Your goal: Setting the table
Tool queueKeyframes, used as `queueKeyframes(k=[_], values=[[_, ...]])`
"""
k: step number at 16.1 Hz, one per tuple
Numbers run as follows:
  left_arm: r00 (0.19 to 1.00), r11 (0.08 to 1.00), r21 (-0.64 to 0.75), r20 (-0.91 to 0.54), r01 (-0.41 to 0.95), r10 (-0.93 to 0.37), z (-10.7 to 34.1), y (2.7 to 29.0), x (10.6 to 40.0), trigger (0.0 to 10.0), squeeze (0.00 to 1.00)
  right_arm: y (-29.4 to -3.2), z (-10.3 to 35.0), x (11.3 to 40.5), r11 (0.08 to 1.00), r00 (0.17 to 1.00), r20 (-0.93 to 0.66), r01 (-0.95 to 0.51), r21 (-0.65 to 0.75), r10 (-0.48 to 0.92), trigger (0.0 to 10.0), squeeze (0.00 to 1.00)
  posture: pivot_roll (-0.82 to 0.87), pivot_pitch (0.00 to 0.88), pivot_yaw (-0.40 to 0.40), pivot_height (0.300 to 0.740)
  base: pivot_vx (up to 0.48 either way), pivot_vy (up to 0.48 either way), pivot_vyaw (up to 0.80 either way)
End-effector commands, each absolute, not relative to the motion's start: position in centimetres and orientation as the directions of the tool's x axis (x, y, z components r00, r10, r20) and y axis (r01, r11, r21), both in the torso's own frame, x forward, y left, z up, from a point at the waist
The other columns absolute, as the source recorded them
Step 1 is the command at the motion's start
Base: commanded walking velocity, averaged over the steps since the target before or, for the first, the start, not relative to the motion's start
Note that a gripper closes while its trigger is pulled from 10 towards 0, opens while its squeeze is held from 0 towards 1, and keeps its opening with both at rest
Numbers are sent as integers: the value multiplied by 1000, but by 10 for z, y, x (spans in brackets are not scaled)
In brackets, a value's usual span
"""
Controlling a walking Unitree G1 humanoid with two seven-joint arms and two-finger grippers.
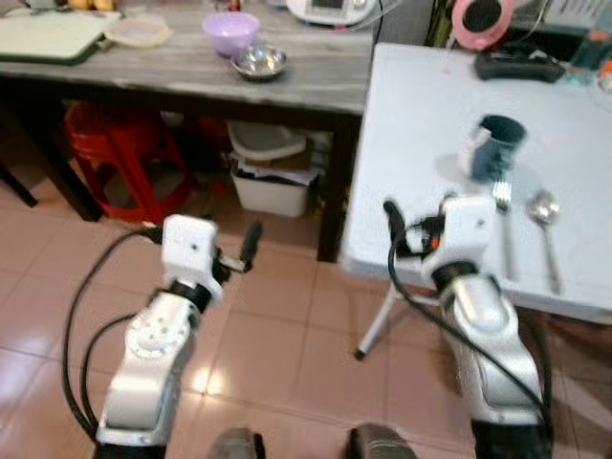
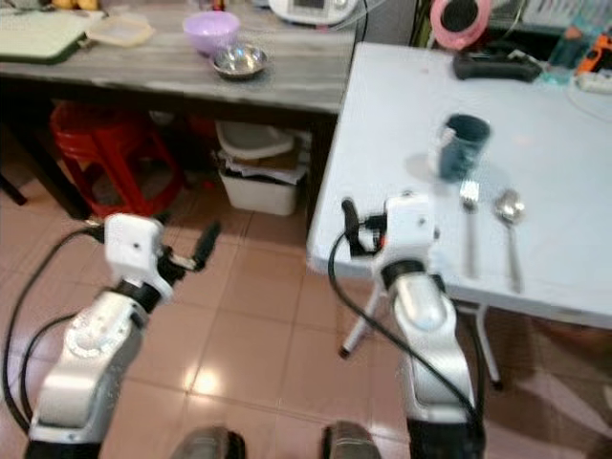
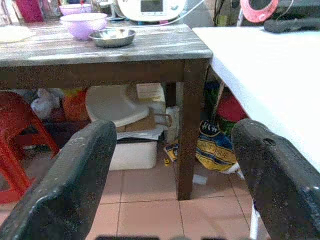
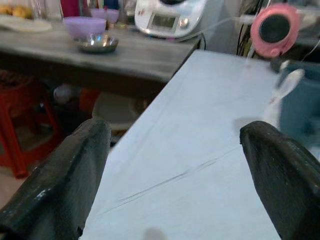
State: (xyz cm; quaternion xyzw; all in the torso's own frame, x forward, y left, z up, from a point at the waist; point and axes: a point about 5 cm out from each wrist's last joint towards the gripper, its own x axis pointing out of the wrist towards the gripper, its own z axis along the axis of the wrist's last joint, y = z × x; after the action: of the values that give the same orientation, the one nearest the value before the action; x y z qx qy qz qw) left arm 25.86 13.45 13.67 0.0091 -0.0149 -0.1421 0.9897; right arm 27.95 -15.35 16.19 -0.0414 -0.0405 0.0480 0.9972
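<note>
Nearest us, our right gripper (image 4: 175,175) hovers spread wide and empty over the white table's (image 1: 421,124) near edge. On that table lie fork (image 1: 503,206), spoon (image 1: 545,215) and blue cup (image 1: 497,145). Our left gripper (image 3: 170,180), also wide and empty, hangs left of the table.

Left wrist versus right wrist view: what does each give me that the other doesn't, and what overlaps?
Left wrist view: it looks under the wooden table at a red stool, a white tub and a printed bag on the tiled floor.
Right wrist view: it looks across the top of the white table to a blurred blue mug.
Shared: the purple bowl, steel bowl and white appliance on the wooden table. The left gripper and right gripper both have open, empty fingers.
</note>
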Motion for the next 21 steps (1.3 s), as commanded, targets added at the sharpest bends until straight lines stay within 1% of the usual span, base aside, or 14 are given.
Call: queueKeyframes(k=[1,2,6,7,10,13,15,17,20,21], values=[[951,952,27,37,305,-306,139,129,258,10000,0,-160,158,279,994,996,58,-69,-84,74,10000,0,-1,87,55,740,0,-431,0],[952,952,28,37,304,-304,139,129,258,10000,0,-160,159,280,994,995,61,-69,-81,74,10000,0,0,88,53,740,0,-424,0],[951,951,36,33,307,-308,137,129,255,10000,0,-158,161,281,995,995,67,-73,-75,78,10000,0,2,92,50,740,368,-303,0],[951,951,37,31,308,-309,137,129,255,10000,0,-158,160,282,995,995,64,-70,-75,75,10000,0,1,92,51,740,450,0,0],[954,953,47,24,298,-299,135,130,256,10000,0,-160,161,283,995,996,64,-63,-75,67,10000,0,0,92,53,740,404,0,-621],[957,956,47,22,289,-290,135,131,256,10000,0,-158,162,284,995,994,76,-70,-73,75,10000,0,1,93,53,740,439,0,0],[961,961,38,26,273,-274,135,132,257,10000,0,-156,163,285,992,992,75,-90,-86,97,10000,0,3,95,52,740,0,0,0],[970,969,55,23,239,-241,135,137,258,10000,0,-154,165,286,986,989,86,-114,-118,124,10000,0,6,99,50,740,0,0,706],[974,973,68,28,223,-225,136,138,258,10000,0,-153,166,289,987,988,86,-119,-108,129,10000,0,9,101,50,740,0,0,788],[977,975,73,30,210,-212,137,140,259,10000,0,-148,166,293,981,983,75,-160,-112,169,10000,0,11,107,53,740,0,0,456]])
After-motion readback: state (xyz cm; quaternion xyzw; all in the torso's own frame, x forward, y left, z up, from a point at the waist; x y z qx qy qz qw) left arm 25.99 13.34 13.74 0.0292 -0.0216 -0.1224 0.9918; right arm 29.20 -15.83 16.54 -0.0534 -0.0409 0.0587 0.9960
